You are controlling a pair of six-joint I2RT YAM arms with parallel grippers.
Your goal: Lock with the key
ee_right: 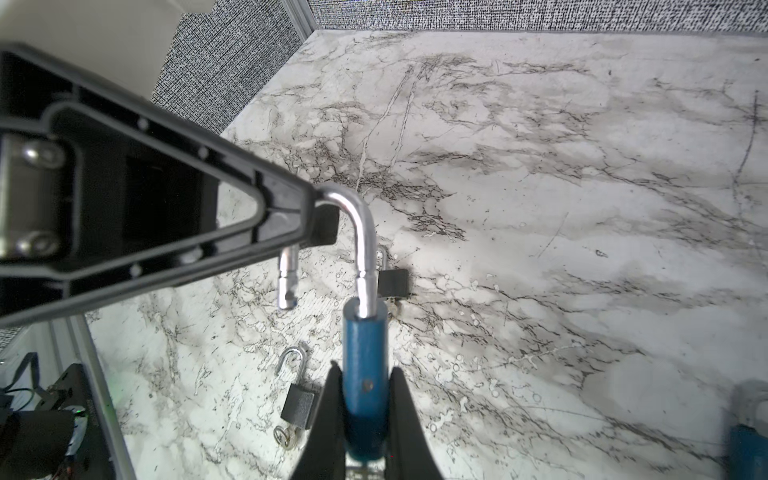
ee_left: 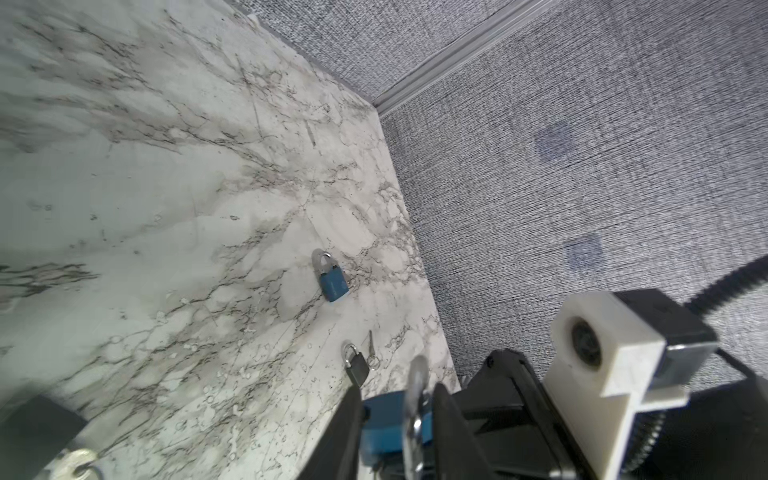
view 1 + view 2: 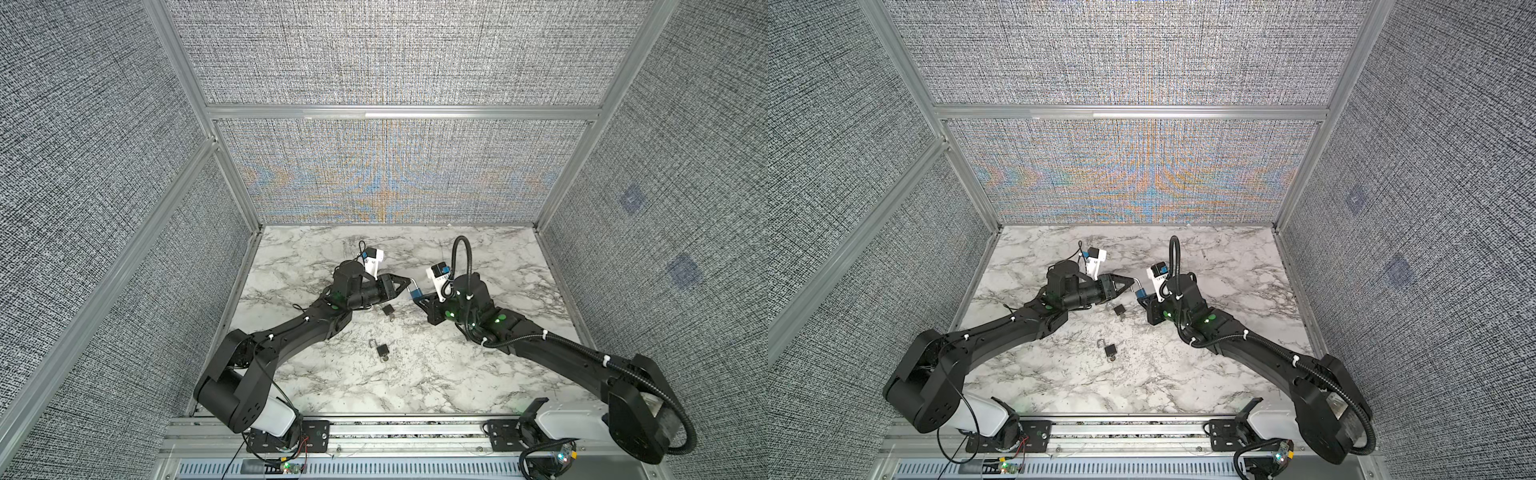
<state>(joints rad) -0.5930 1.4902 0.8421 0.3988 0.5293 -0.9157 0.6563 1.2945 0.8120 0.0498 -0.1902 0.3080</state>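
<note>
Both top views hang high above the near edge of the desk [image 3: 415, 382] and look steeply down toward the back wall [image 3: 395, 62], far enough off to take in the whole desk, and they share almost the same scene with a slight sideways shift. The left wrist camera rides close behind the left end effector [image 2: 397, 392] and faces across the desk to the right-hand wall [image 2: 582, 187]; the right wrist camera rides close behind the right end effector [image 1: 365, 372] and faces the desk's far left corner. All four views share the blue padlock [image 1: 365, 332] held up over the middle of the desk.
</note>
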